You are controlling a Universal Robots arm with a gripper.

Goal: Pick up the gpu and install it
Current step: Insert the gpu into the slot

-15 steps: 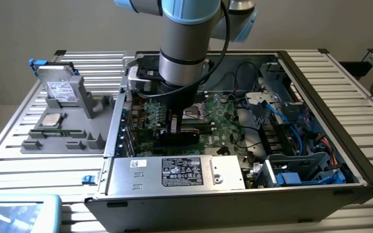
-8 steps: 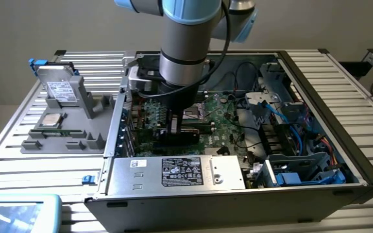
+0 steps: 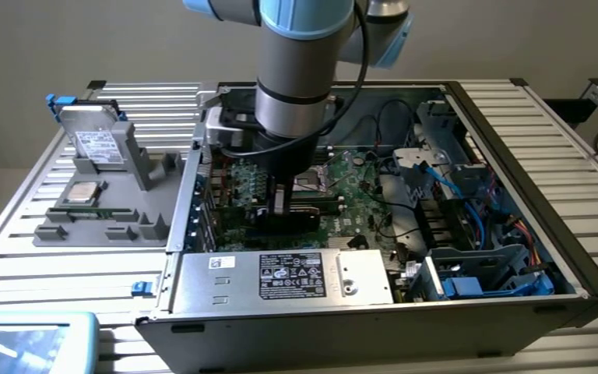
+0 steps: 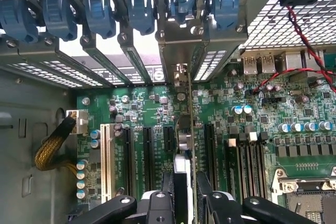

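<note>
1. In the exterior view I see the grey-and-blue robot arm (image 3: 297, 86) reaching down into the open black computer case (image 3: 579, 288), which lies on a table of silver ribbed metal slats (image 3: 548, 125). Its black gripper (image 3: 278, 209) sits low over the green motherboard (image 3: 357, 204), close to the case's rear wall. A grey plastic parts tray (image 3: 96, 226) stands on the exterior view's left, holding a silver hard drive with a white label (image 3: 96, 146).

2. In the wrist view I see the gpu (image 4: 184, 142) edge-on — a black card standing upright between the black fingers (image 4: 160, 203), which clamp its two faces. Its silver bracket end (image 4: 181, 74) points at the row of rear slot covers with blue plastic latches (image 4: 139, 11), and its lower edge seems to hover over a black expansion slot (image 4: 169, 137), though I cannot tell whether it touches.

3. My worries from here: a card slightly off the slot line could grind its contacts on the slot wall or board; the bracket could catch the rear frame — tilting the card in the grip; hard pressing while misaligned could flex the motherboard.
</note>
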